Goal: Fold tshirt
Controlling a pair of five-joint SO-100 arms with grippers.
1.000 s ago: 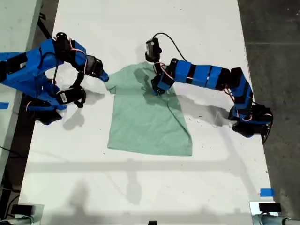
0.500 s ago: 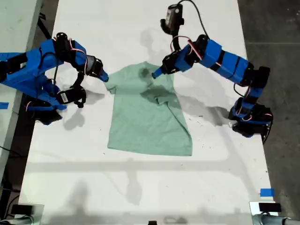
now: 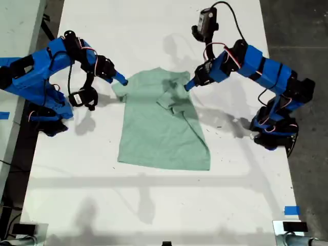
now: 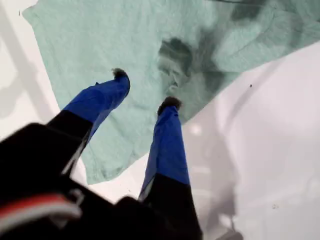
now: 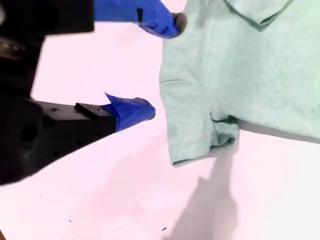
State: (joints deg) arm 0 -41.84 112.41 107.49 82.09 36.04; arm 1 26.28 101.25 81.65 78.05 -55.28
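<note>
The tshirt [image 3: 163,122] lies mostly flat mid-desk [image 3: 154,205], one sleeve folded in. My first claw [image 4: 145,90] hangs open and empty over that sleeve; my second claw [image 5: 162,65], open and empty, seems just beside the opposite sleeve.

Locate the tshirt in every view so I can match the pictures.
Exterior view: the tshirt lies flat mid-table, between both arms.
First wrist view: tshirt, rumpled, behind the blue fingers.
Second wrist view: tshirt, sleeve edge showing.
Shared landmark: the white table.
</note>
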